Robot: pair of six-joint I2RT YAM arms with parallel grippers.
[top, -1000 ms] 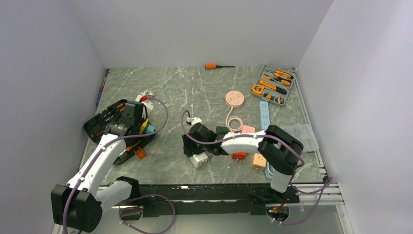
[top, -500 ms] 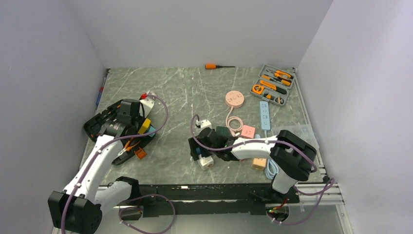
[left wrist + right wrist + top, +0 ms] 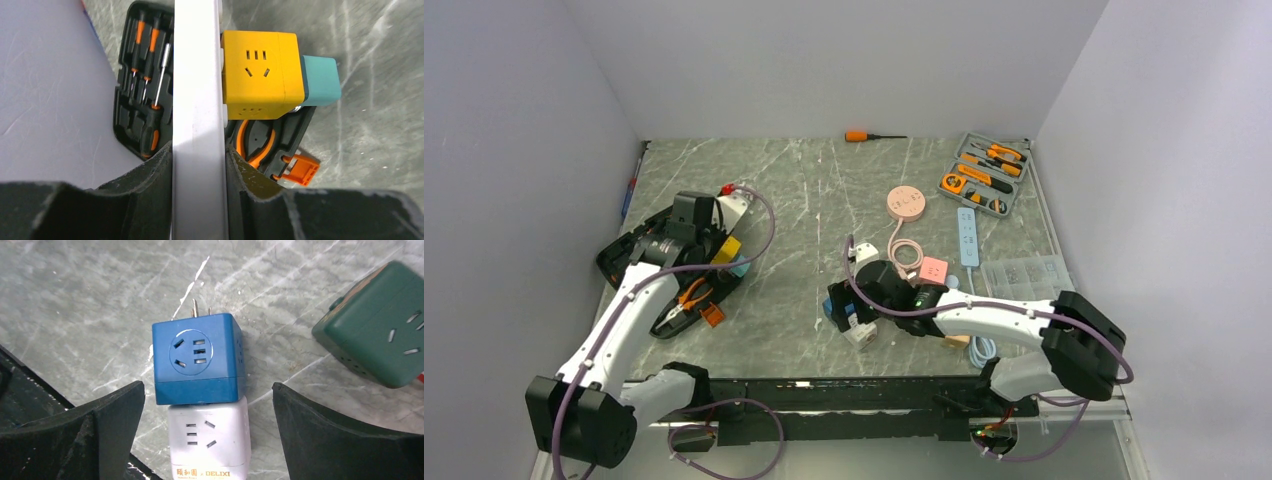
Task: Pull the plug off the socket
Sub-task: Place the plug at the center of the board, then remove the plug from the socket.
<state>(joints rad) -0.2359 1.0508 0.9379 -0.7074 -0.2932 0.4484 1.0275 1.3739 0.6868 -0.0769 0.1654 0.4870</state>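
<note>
Lying on the counter (image 3: 75,300), the blue cube (image 3: 197,357) butts against the white cube (image 3: 209,437). Both look like light, rigid, smooth plastic, best pinched across flat sides. The right gripper (image 3: 207,392) has its jaws wide apart, straddling them and touching nothing. The left gripper (image 3: 199,160) has its jaws clamped on a white strip (image 3: 197,75) bearing a yellow cube (image 3: 260,75).

Robot lab cell — plain white walls (image 3: 824,60), marble tabletop (image 3: 774,190), open tool kit (image 3: 987,172)

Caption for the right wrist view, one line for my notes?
Open right gripper straddles a blue cube abutting a white cube; green cube lies at right.
</note>
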